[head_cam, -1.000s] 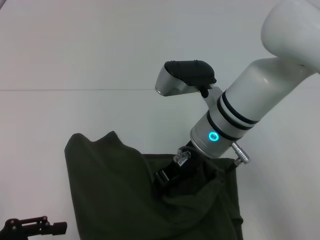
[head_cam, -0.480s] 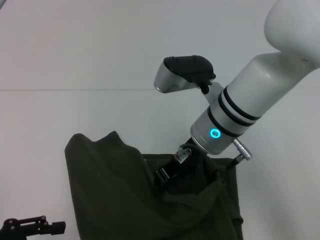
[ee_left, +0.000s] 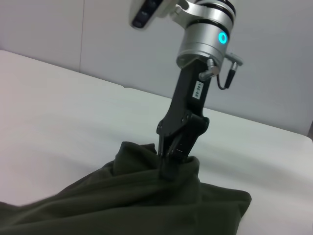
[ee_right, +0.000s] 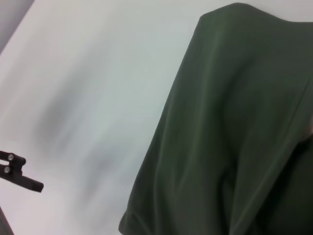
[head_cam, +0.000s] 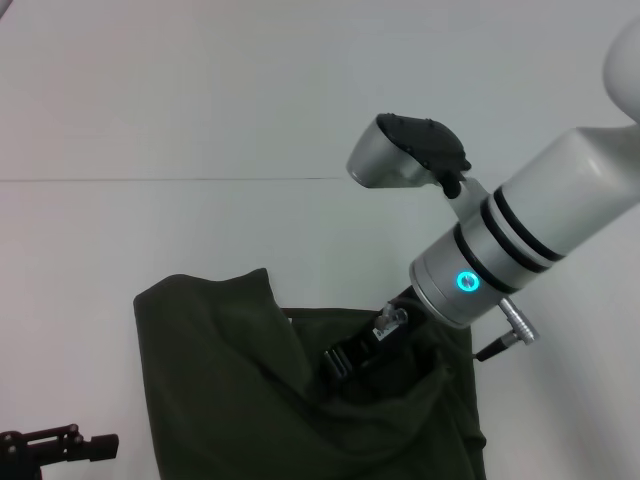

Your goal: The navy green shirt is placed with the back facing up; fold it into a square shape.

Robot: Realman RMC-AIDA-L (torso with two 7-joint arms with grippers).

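Swung toward the robot's right since a second ago, right claw (head_cam: 352, 362) dragging the pinched fabric along and shifting the raised fold of the navy green shirt (head_cam: 240, 390). Pressed together on a bunched ridge of cloth, lifted so the layer can travel over for the fold. Draped across the near part of the white desk (head_cam: 150, 120), peak hanging from the pinch. Parked low at near left, left claw (head_cam: 60, 445); fingers open.

Bare lab: plain white table (head_cam: 150, 120).
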